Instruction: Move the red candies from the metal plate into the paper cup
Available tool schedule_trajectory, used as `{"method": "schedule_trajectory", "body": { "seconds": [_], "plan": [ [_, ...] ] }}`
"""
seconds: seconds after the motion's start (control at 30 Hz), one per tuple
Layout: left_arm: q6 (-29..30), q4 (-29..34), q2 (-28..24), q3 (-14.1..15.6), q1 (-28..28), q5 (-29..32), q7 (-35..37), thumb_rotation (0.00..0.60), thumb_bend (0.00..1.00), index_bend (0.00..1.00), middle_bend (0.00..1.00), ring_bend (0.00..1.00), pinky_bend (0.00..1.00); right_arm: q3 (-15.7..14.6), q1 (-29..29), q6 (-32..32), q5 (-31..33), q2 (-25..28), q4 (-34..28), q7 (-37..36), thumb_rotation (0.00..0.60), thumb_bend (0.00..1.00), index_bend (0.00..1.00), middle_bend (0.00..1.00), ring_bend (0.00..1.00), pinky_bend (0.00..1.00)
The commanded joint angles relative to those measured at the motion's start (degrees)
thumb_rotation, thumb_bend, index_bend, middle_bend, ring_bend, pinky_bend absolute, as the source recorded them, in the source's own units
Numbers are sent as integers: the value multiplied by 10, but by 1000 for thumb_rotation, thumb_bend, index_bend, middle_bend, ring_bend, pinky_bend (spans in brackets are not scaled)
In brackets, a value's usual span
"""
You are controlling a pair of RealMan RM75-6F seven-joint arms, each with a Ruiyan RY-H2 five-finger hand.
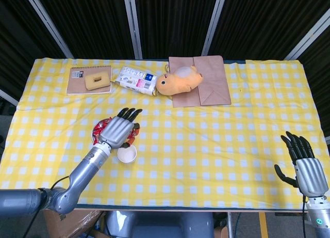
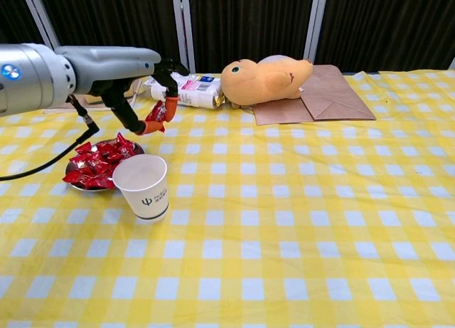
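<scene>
At the far left of the yellow checked tablecloth (image 1: 216, 140), a spiral notebook (image 1: 88, 80) is seen with a yellow sponge-like block (image 1: 96, 81) lying on it. Nearer the front edge, the metal plate (image 2: 72, 182) is heaped with red candies (image 2: 96, 163), and the white paper cup (image 2: 143, 186) stands upright just beside it, to its right. The left hand (image 1: 119, 130) is held raised above the plate and cup, and one red candy (image 2: 156, 117) is pinched between its fingertips while the other fingers are spread forward. Behind it, a white printed packet (image 1: 136, 79) lies on its side, and next to that an orange plush toy (image 1: 178, 81) is laid partly on a flat brown paper bag (image 1: 203, 84). At the far right, over the table's front corner, the right hand (image 1: 305, 164) is shown palm down with its dark fingers apart and nothing held in it; it is visible in the head view only.
</scene>
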State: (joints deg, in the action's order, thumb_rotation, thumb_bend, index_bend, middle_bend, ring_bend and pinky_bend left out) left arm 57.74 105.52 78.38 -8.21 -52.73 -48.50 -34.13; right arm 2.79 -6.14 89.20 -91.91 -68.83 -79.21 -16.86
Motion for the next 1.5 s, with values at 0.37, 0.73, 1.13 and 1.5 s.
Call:
{"method": "schedule_trajectory", "body": {
  "seconds": [0.37, 0.73, 1.13, 1.5],
  "plan": [
    [10, 38, -19, 64, 44, -73, 22, 600, 434, 488, 2, 0, 0, 2, 0, 3, 1, -3, 3, -3, 600, 424, 0, 0, 0, 0],
    [3, 14, -5, 61, 46, -75, 27, 600, 362, 410, 0, 0, 0, 3, 0, 6, -1, -6, 6, -4, 600, 424, 0, 0, 0, 0],
    [36, 27, -23, 34, 61, -83, 50, 600, 311, 355, 0, 0, 0, 2, 0, 8, -2, -6, 10, -7, 600, 424, 0, 0, 0, 0],
    [55, -63, -33, 17, 74, 18, 25, 600, 246, 356, 0, 0, 0, 0, -1, 8, -7, -7, 10, -9, 600, 424, 0, 0, 0, 0]
  ]
}}
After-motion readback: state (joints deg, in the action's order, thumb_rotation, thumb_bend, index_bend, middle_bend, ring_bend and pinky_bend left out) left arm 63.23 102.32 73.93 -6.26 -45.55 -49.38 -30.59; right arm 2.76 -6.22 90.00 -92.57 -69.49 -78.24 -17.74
